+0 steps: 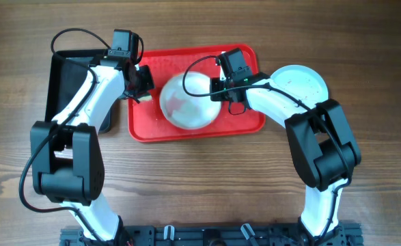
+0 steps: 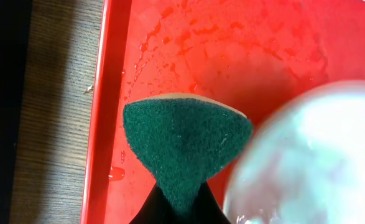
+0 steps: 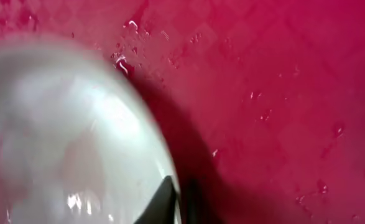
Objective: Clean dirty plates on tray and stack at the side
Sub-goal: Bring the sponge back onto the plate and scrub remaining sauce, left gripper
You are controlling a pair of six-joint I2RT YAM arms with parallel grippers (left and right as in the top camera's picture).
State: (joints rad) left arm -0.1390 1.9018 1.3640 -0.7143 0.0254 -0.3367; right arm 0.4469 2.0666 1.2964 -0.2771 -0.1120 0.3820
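We find the plate [image 2: 306, 155] blurred in both wrist views and cut off at their lower edges. The sponge [image 2: 183, 146] runs off the left wrist view's bottom edge. Overhead, the left arm [image 1: 94, 102] hides part of the black tray [image 1: 62, 82], and the right arm [image 1: 282, 106] hides part of the second plate [image 1: 302, 82].

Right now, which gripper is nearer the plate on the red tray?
Right. The right gripper is shut on the plate at its right rim; the left gripper, holding a green sponge, sits just off its left edge, over the tray.

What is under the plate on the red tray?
Only the tray shows, its wet red floor visible all around the plate. Anything directly beneath the plate is covered and cannot be seen.
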